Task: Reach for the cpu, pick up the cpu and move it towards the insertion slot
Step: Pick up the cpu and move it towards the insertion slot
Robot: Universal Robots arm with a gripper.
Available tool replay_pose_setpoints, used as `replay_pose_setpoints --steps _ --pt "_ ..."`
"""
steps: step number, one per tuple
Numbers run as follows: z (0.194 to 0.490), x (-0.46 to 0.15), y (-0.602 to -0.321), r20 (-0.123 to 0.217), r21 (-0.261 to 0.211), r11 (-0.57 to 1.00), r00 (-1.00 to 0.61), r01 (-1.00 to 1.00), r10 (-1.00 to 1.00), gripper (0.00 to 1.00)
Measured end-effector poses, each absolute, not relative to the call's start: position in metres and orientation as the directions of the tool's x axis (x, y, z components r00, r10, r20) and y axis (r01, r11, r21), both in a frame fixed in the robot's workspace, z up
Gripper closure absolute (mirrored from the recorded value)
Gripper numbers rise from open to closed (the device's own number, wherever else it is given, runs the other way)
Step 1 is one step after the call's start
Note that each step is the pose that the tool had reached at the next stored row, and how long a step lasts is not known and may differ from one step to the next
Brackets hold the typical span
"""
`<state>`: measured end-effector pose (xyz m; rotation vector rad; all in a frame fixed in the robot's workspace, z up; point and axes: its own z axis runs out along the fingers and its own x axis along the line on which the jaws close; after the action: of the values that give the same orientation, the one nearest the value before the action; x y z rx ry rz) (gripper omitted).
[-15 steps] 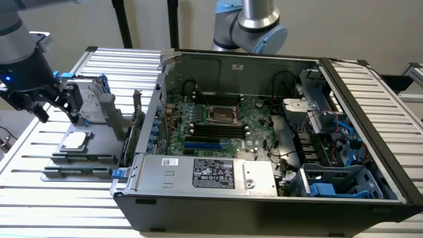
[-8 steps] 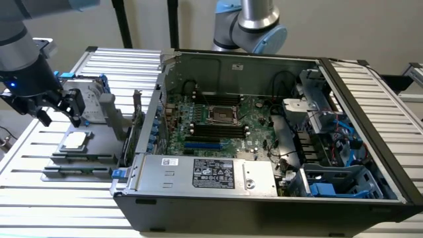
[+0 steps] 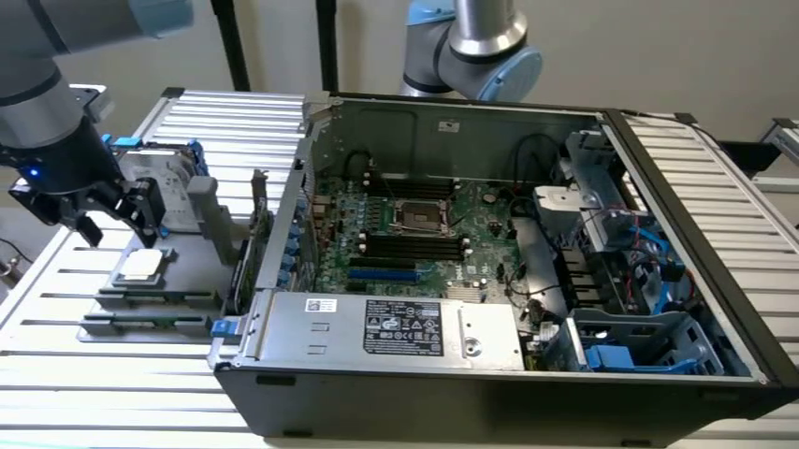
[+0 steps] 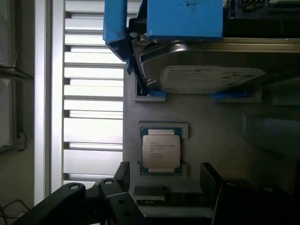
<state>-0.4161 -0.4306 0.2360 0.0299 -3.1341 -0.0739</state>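
Nearest you is the open case (image 3: 500, 398), its labelled power supply (image 3: 399, 327) along the near wall; the gripper (image 3: 122, 223) hangs outside it, on the exterior view's left.

You have the gripper's fingers (image 4: 123, 169) spread wide with nothing between them, poised over the cpu (image 3: 140, 266) and not touching it. The cpu lies flat, silver top up, in its small holder (image 4: 164, 129) on the grey fixture plate (image 3: 187, 285), which rests on the slatted table (image 3: 75, 374) just left of the case. An upright hard drive (image 3: 168, 187) in a blue frame stands on the plate just beyond the cpu. The insertion slot (image 3: 418, 220) sits well to the right, inside the case on the green board (image 3: 481, 210), between black memory slots (image 3: 406, 248). In the wrist view, the cpu (image 4: 161, 151) lies squarely between the two fingers of the gripper (image 4: 165, 168), with the hard drive (image 4: 206, 70) beyond it.
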Motion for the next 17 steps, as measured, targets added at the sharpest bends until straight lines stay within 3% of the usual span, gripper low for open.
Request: replay_pose_setpoints --steps 17 --pt "0.205 -0.416 -0.431 0.006 0.047 0.999 -1.000 -0.019 -0.019 0.29"
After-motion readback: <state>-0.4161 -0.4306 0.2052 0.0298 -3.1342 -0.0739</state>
